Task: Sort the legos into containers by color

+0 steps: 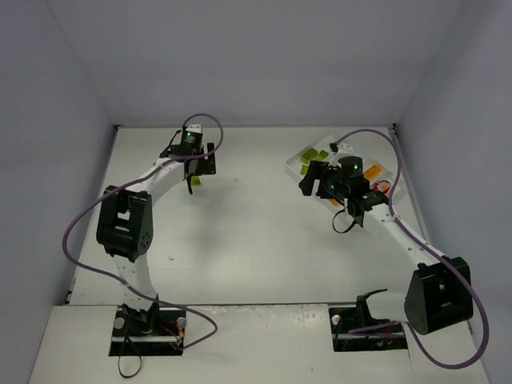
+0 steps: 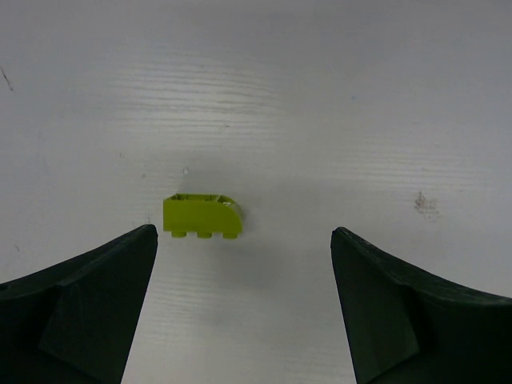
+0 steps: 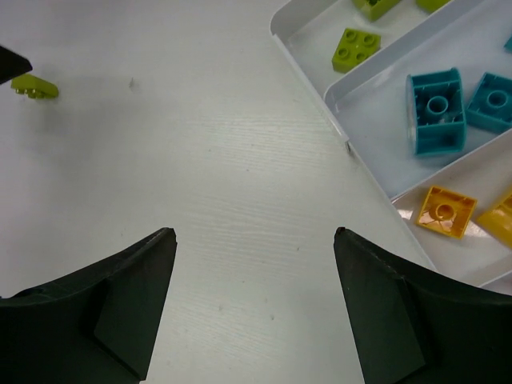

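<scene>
One lime green lego (image 2: 202,217) lies on the white table, just ahead of my left gripper (image 2: 244,234), closer to its left finger. That gripper is open and empty and sits low over the table (image 1: 194,172). The same lego shows far left in the right wrist view (image 3: 34,86). My right gripper (image 3: 254,232) is open and empty over bare table, beside the white divided tray (image 3: 316,36). The tray holds lime legos (image 3: 357,46), teal legos (image 3: 436,110) and orange-yellow legos (image 3: 444,212) in separate compartments. No red lego shows clearly.
The tray (image 1: 294,162) lies at the back right, partly hidden by my right arm (image 1: 352,188). Grey walls close in the table on the left, the back and the right. Purple cables loop beside both arms.
</scene>
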Tool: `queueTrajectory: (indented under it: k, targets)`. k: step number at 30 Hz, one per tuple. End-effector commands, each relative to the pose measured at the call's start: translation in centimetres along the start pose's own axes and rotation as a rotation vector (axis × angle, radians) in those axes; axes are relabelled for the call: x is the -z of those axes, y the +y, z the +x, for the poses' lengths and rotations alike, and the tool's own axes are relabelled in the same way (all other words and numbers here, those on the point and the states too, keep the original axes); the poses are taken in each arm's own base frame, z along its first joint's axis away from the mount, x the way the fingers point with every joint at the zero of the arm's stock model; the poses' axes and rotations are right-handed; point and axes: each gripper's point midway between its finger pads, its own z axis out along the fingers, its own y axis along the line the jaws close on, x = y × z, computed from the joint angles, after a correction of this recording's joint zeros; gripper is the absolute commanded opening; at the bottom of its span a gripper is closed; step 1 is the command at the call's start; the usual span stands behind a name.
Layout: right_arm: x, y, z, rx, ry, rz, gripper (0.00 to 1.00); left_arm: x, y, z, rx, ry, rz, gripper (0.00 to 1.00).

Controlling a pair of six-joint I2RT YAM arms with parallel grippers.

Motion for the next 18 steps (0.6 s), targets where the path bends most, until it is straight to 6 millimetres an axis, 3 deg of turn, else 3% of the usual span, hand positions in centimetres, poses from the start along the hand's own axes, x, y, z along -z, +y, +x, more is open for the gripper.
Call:
queueTrajectory:
  k: [1, 10, 18]
  targets:
    - [1.0, 1.5, -1.7, 0.024, -0.078, -0.077, 0.76, -0.1, 0.2, -3.1, -0.006, -0.060, -0.035, 0.83]
    - [0.1, 1.7, 0.1, -0.005, -0.054, -0.137, 0.76, -1.9, 2.7, -2.2, -0.089, -0.005, -0.047, 0.83]
    - [0.2, 1.7, 0.1, -0.005, -0.057, -0.141, 0.76, -3.7, 3.0, -0.5, -0.124, 0.059, -0.036, 0.83]
